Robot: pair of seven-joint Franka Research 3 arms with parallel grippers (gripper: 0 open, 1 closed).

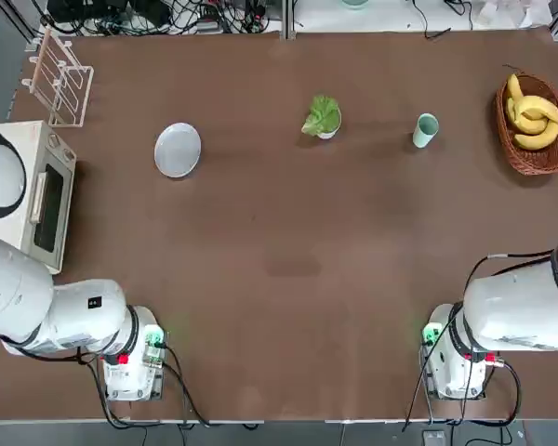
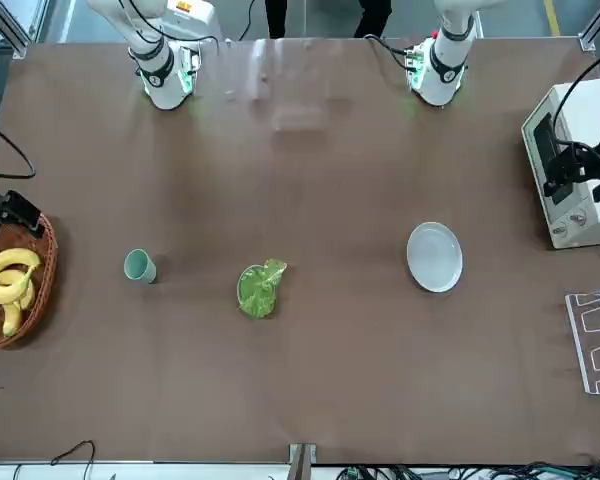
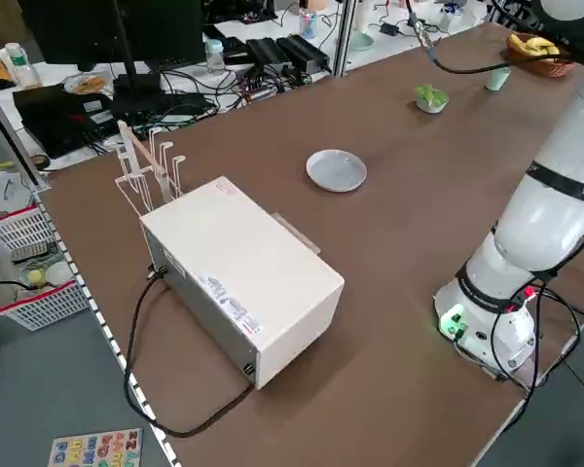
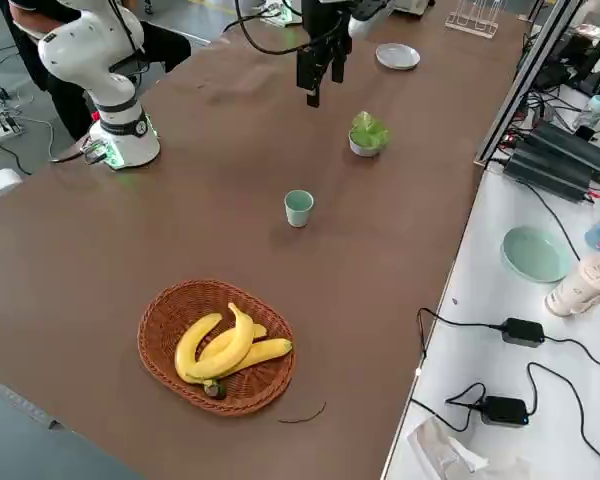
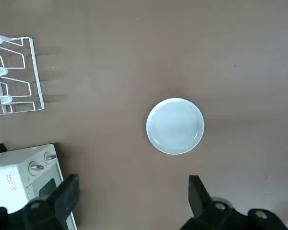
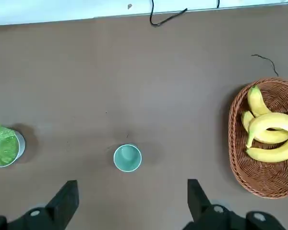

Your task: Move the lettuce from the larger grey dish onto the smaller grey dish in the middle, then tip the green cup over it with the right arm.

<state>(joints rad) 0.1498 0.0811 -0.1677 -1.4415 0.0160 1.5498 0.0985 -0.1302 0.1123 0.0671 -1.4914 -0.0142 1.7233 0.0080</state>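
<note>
A robot lab

This looks like a robot lab — two white robot arms [image 4: 90, 55] sit at a big brown table [image 1: 288, 269], and a black computer screen [image 3: 58, 29] and lots of tangled wires [image 1: 200, 17] are behind it.

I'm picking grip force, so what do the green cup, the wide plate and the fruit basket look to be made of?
Green cup: smooth and slightly shiny, perhaps plastic or glazed ceramic; the look leaves it open.

Wide plate: glossy, hard-looking, with a bright rim highlight; maybe ceramic or melamine.

Basket: brown wicker or a similar weave, judging by its interlaced strands.
</note>
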